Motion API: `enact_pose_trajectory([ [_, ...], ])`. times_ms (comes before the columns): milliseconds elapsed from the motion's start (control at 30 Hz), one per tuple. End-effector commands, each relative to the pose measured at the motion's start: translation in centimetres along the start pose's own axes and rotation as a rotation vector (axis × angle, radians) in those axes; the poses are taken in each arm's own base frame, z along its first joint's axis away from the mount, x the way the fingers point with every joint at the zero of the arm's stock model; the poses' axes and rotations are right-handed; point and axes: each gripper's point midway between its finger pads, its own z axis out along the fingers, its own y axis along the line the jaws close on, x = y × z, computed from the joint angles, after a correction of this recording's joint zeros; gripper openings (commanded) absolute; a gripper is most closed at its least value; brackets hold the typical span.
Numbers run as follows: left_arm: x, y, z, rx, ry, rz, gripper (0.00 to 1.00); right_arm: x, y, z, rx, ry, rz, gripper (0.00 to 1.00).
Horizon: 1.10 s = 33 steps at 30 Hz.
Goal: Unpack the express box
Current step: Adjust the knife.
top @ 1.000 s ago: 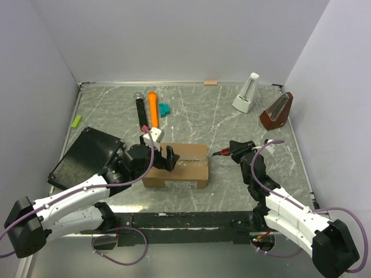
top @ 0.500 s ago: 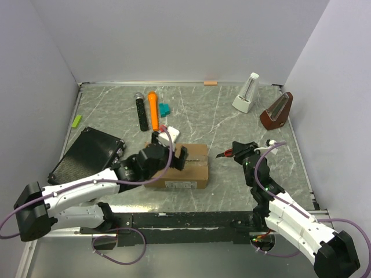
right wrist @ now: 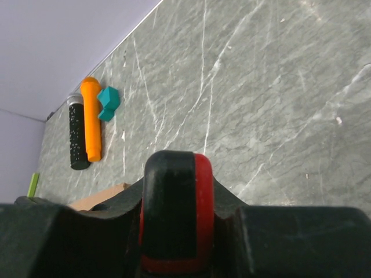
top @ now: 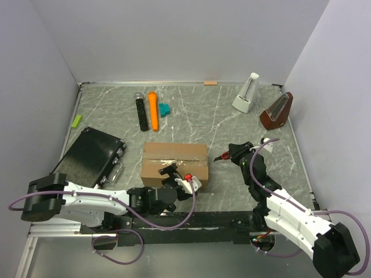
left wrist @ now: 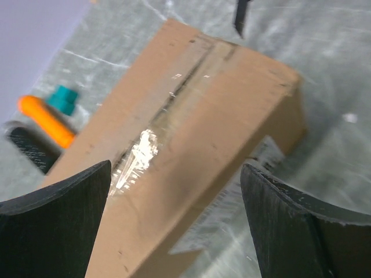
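The brown express box [top: 174, 164] lies closed in the middle of the table, with its clear tape strip [top: 174, 158] along the top seam. In the left wrist view the box [left wrist: 197, 145] lies ahead, and the tape [left wrist: 174, 104] glares. My left gripper [top: 179, 178] is open and empty, well above the table at the box's near side; its jaws [left wrist: 175, 174] stand wide apart. My right gripper [top: 233, 152] is shut on a black-and-red cutter [right wrist: 174, 214], whose tip [top: 218, 154] points at the box's right end, a little apart from it.
A flat black ribbed case [top: 87, 156] lies left of the box. A black cylinder [top: 141, 113], an orange marker [top: 153, 110] and a teal block [top: 165, 109] lie behind it. A white metronome [top: 246, 92] and a brown one [top: 277, 111] stand at the back right.
My left arm has pulled back from over the box's top to the near side and come down only slightly. The right gripper has barely moved with the cutter.
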Motion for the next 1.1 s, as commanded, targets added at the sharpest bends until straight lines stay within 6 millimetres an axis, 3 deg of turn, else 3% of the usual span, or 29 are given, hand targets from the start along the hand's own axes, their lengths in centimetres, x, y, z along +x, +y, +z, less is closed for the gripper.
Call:
enact_pose_trajectory([
  [0,-1.9,2.3,0.4,-0.152,-0.087,0.018,0.96,-3.0,4.2,0.2,-0.113,-0.076,0.084,0.0],
  [200,-2.1,0.4,1.6,-0.083,-0.108,0.086,0.97,-5.7,5.2,-0.5,-0.175,-0.199,0.141,0.0],
  [300,-3.0,-0.6,1.8,-0.026,-0.135,0.074,0.97,-6.1,5.8,-0.5,-0.2,-0.213,0.141,0.0],
  [533,-2.7,-1.9,2.5,0.023,-0.113,0.097,0.97,-5.2,6.2,0.2,-0.221,-0.191,0.136,0.0],
  [1067,-1.6,-1.7,4.5,0.003,-0.068,0.031,0.97,-3.0,6.3,0.9,-0.243,-0.114,0.138,0.0],
])
